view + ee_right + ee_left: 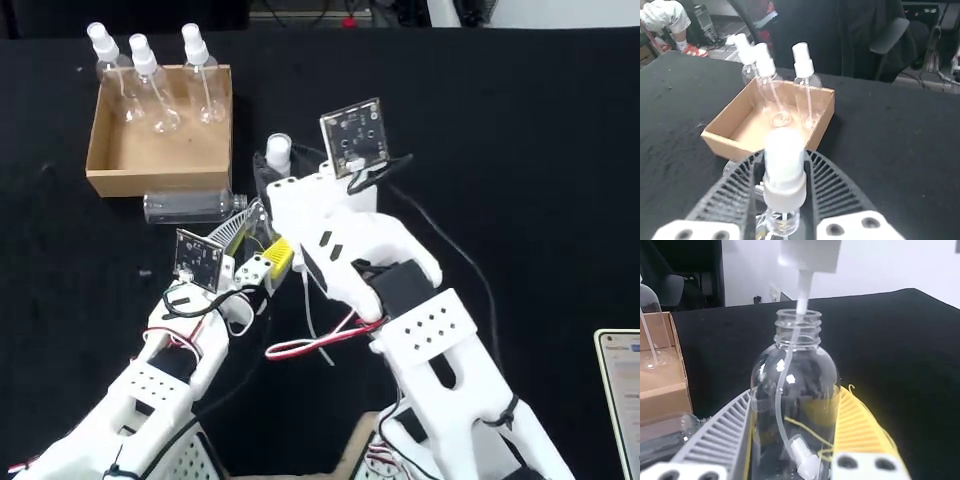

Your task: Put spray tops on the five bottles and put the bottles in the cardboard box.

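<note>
Step in hand: seating the spray top [810, 252] on the open bottle [800, 365]. The left pincer [796, 395] is closed around the body of the bottle and holds it upright above the desk [520, 150], just beside the cardboard box [160, 182]. The right pincer [784, 155] is clamped on the spray top directly above it. The dip tube [782, 405] is already inside and curls toward the bottle wall, while the collar hangs above the threaded neck [798, 325], not yet seated. Lower the top straight down along the bottle axis, with the collar centred over the neck, since a tilted approach is likely to cross the threads or kink the tube. Maintain a firm grip with the left pincer so the bottle cannot turn or sink under pressure. Three capped bottles [150, 90] stand in the box, and an uncapped bottle [190, 207] lies on the desk against its front wall.
</note>
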